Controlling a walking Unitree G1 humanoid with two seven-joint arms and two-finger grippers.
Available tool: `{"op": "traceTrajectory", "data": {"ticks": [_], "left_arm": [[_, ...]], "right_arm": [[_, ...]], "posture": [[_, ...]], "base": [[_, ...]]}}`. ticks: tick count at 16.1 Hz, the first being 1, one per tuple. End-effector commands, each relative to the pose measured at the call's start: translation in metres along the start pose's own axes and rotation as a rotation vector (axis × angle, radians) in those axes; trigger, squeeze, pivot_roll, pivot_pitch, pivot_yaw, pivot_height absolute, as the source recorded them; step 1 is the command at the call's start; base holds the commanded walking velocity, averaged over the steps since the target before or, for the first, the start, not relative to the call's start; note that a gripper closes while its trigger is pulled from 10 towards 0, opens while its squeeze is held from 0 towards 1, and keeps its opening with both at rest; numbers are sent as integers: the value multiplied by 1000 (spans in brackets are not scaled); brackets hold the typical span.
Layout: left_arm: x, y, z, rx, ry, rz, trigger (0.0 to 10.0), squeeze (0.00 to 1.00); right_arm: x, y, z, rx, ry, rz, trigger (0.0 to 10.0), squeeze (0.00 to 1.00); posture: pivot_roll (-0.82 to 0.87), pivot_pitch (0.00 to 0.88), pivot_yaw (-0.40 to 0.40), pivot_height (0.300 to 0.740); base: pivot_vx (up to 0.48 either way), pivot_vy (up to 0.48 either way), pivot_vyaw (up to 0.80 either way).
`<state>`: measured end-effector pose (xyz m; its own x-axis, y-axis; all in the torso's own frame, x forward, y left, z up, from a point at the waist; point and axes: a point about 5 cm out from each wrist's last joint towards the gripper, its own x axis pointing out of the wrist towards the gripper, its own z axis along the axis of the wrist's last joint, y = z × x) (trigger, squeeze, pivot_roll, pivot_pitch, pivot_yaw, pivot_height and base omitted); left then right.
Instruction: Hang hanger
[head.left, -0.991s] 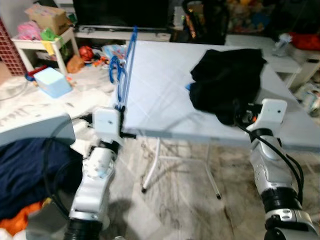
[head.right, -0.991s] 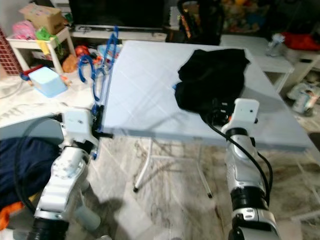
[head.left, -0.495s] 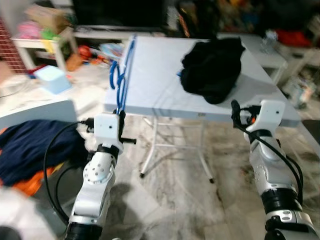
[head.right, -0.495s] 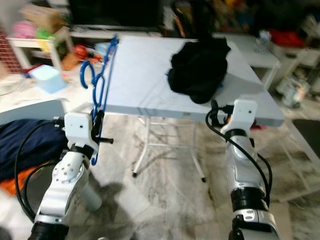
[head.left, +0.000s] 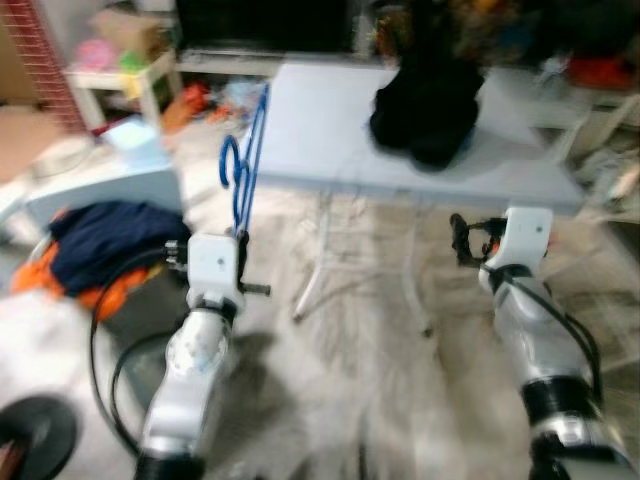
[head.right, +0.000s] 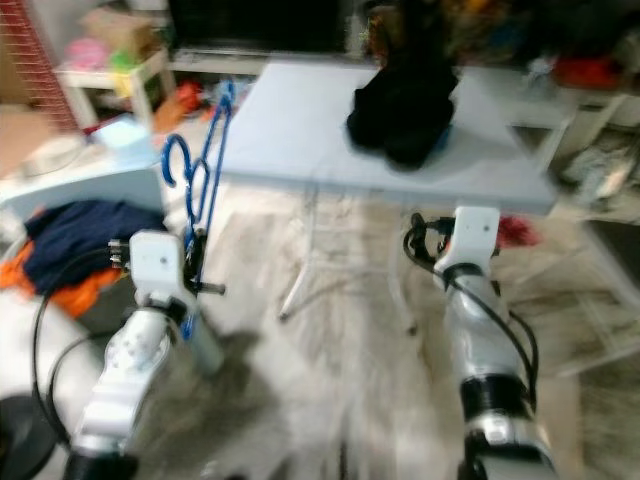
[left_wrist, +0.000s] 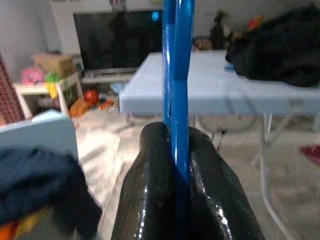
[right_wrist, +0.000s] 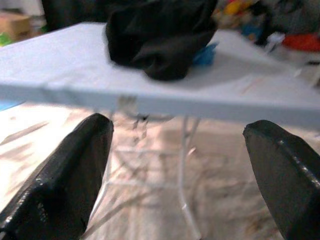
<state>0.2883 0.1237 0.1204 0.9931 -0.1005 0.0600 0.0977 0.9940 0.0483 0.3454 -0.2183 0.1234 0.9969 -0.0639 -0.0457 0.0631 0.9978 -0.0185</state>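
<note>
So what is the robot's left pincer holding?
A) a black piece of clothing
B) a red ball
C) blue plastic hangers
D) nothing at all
C: the left pincer is shut on the blue plastic hangers, whose hooks rise above it, while the black piece of clothing lies on the light grey folding table.

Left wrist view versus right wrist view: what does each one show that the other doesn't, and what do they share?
The left wrist view has the left gripper shut on the blue hanger, whose bar runs up between the fingers, with a dark screen behind and dark blue clothing low at one side. The right wrist view has the right gripper, fingers spread wide with nothing between them. Both share the white table and the black garment heaped on it.
</note>
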Motion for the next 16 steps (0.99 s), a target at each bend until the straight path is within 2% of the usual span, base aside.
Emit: {"op": "traceTrajectory", "data": {"ticks": [1, 4, 6, 7, 8, 9, 10, 11, 12, 13, 15, 16], "left_arm": [[3, -2, 6, 22, -21, -19, 10000, 0], [3, -3, 5, 9, -19, -23, 10000, 0], [2, -4, -4, 47, 46, -55, 10000, 0], [2, -4, -7, 49, 64, -64, 10000, 0], [1, 0, -18, 103, 140, -123, 10000, 0], [1, 0, -21, 116, 156, -138, 10000, 0], [0, 2, -24, 142, 197, -209, 10000, 0], [-3, 1, -27, 138, 245, -302, 10000, 0], [-5, 1, -28, 136, 264, -349, 10000, 0], [-9, 1, -32, 152, 302, -423, 10000, 0], [-24, 1, -50, 264, 419, -608, 10000, 0], [-33, -1, -56, 273, 461, -695, 10000, 0]], "right_arm": [[1, -2, 2, 10, 9, 0, 10000, 0], [1, 1, -2, -18, 34, 24, 10000, 0], [3, 5, -1, -135, 28, 58, 10000, 0], [3, 6, 0, -154, 21, 76, 10000, 0], [4, 10, 4, -141, 2, 155, 10000, 0], [5, 9, 5, -152, 4, 154, 10000, 0], [6, 5, 10, -221, -26, 165, 10000, 0], [5, 4, 9, -202, -4, 234, 10000, 0], [2, 7, 9, -201, 0, 318, 10000, 0], [-2, 10, 7, -271, 4, 434, 10000, 0], [-11, 7, -5, -633, 49, 608, 10000, 0], [-16, 6, -9, -712, 72, 713, 10000, 0]], "posture": [[-75, 0, -36, 740], [-75, 0, -37, 740], [-73, 0, -39, 740], [-74, 0, -40, 740], [-73, 0, -40, 740], [-73, 0, -40, 740], [-73, 0, -40, 740], [-73, 0, -40, 740], [-71, 0, -38, 740], [-71, 0, -40, 740], [-79, 0, -36, 740], [-85, 0, -33, 740]], "base": [[-274, 0, 0], [-90, 0, 0], [0, 0, 0], [0, 0, 0], [0, 0, 0], [0, 0, 0], [0, 0, 0], [0, 0, 0], [0, 0, 0], [0, 0, 0], [0, 0, 0], [0, 0, 0]]}}
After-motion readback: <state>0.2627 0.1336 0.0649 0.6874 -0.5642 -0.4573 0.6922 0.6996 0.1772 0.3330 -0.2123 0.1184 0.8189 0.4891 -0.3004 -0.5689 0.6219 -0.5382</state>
